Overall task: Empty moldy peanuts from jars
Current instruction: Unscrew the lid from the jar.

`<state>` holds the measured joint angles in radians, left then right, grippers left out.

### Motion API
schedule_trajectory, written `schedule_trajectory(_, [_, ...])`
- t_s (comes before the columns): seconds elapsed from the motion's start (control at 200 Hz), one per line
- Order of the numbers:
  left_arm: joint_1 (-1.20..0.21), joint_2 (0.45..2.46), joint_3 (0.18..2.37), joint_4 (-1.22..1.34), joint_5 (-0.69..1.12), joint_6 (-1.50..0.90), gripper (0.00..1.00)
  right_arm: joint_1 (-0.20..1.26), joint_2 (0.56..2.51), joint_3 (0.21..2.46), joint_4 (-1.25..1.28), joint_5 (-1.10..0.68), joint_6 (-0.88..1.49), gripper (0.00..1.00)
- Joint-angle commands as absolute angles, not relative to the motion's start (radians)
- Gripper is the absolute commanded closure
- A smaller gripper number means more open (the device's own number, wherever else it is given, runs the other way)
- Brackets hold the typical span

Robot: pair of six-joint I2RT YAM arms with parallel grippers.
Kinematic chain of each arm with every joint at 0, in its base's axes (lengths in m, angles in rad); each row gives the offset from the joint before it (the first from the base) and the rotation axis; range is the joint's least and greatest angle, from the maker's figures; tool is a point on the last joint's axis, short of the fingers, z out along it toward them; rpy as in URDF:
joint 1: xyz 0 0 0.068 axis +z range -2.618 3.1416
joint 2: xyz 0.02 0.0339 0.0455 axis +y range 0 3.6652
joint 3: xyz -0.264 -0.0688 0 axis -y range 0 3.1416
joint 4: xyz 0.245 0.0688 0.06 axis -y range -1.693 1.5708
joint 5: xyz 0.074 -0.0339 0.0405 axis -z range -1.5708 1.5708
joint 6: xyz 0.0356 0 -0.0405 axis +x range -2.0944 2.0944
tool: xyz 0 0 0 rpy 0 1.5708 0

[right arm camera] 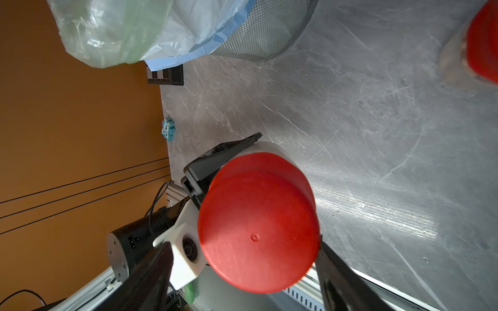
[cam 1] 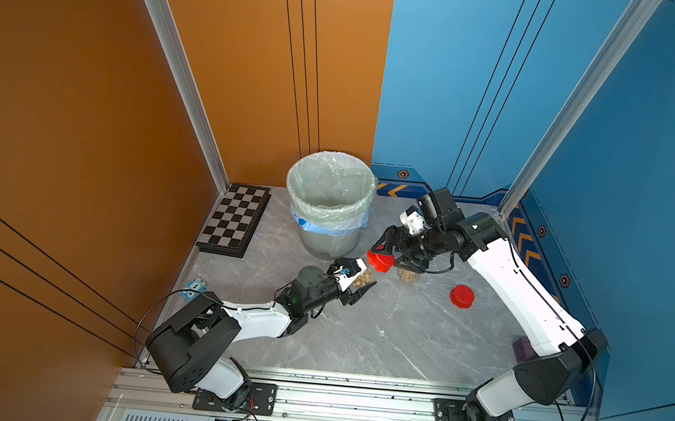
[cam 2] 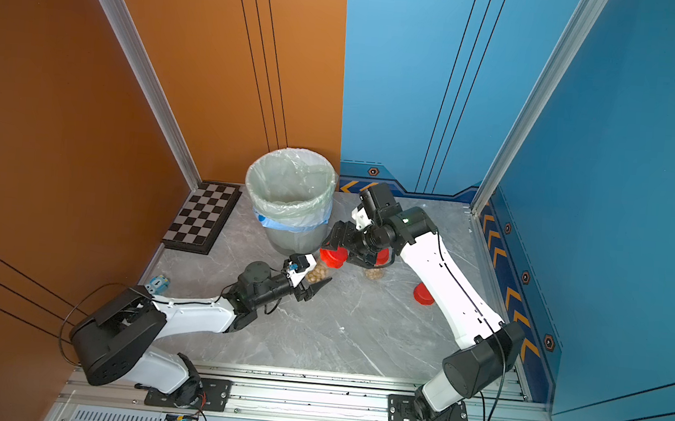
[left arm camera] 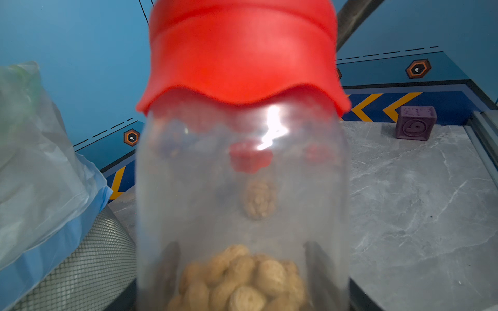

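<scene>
Early stage: left claw [cam 1: 364, 279] clamped on jar [left arm camera: 242, 188], peanuts [left arm camera: 242, 282] inside, lid [right arm camera: 258, 223] still on; right claw [cam 1: 383, 259] straddles lid, grip not discernible; second jar [cam 1: 407, 276] unemptied on counter [cam 1: 399, 342] near bin [cam 1: 292, 182].

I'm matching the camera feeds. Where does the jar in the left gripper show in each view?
In a top view: held jar, slightly right of centre, below the bag-lined bin.
In a top view: held jar, slightly left of centre.
Left wrist: held jar fills the middle.
Right wrist: mainly its red lid, low centre.
Shared landmark: the bag-lined bin.
</scene>
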<state>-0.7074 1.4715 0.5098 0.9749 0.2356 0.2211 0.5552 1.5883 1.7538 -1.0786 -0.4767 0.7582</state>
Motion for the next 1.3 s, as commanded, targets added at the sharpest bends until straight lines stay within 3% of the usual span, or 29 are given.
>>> schedule_trajectory(0.0, [-0.711,1.450,0.509,0.981,0.237,0.240,0.46,0.563,1.611,1.790,-1.123,-0.440,0.720,0.18])
schedule_trajectory(0.335, [-0.715,1.447,0.512,0.971,0.240,0.245,0.46,0.577,1.641,1.827,-1.138,-0.413,0.695,0.20])
schedule_trajectory(0.781, [-0.716,1.426,0.507,0.960,0.251,0.250,0.47,0.584,1.660,1.818,-1.143,-0.402,0.629,0.35])
schedule_trajectory(0.986, [-0.708,1.408,0.501,0.947,0.308,0.227,0.48,0.597,1.661,1.828,-1.137,-0.488,0.456,0.42])
schedule_trajectory(1.296, [-0.699,1.359,0.479,0.925,0.363,0.208,0.51,0.605,1.636,1.767,-1.056,-0.627,0.175,0.39])
